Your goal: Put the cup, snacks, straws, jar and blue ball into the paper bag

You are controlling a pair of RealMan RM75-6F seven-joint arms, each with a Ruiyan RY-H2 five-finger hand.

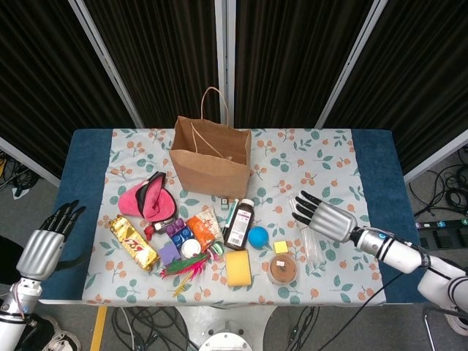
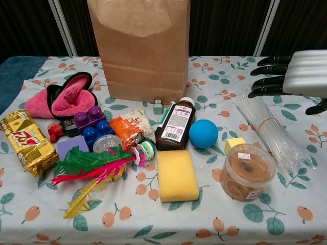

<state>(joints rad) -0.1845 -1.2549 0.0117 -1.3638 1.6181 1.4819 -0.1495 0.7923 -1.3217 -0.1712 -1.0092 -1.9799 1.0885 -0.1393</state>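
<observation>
Under the right hand [image 2: 299, 76] lie the straws [image 2: 271, 133].

A tall paper bag [image 2: 139, 48] stands upright at the back of the flowered tablecloth [image 2: 214, 214]. In front of it lies a brown medicine bottle [image 2: 176, 124] on its side, with a blue ball [image 2: 203, 133] just beside it to the right. Further right, a bundle of clear straws [image 2: 269, 130] bound by a rubber band stretches diagonally, and the right hand [image 2: 291, 76] hovers above its far end, fingers spread and holding nothing. A clear jar [image 2: 247, 171] with a brown filling sits near the front, touching a small yellow block [image 2: 234, 144]. A yellow sponge [image 2: 177, 175] lies left of the jar. On the far left rests a gold snack packet [image 2: 28, 142], with a pink slipper [image 2: 64, 96] behind it.
</observation>
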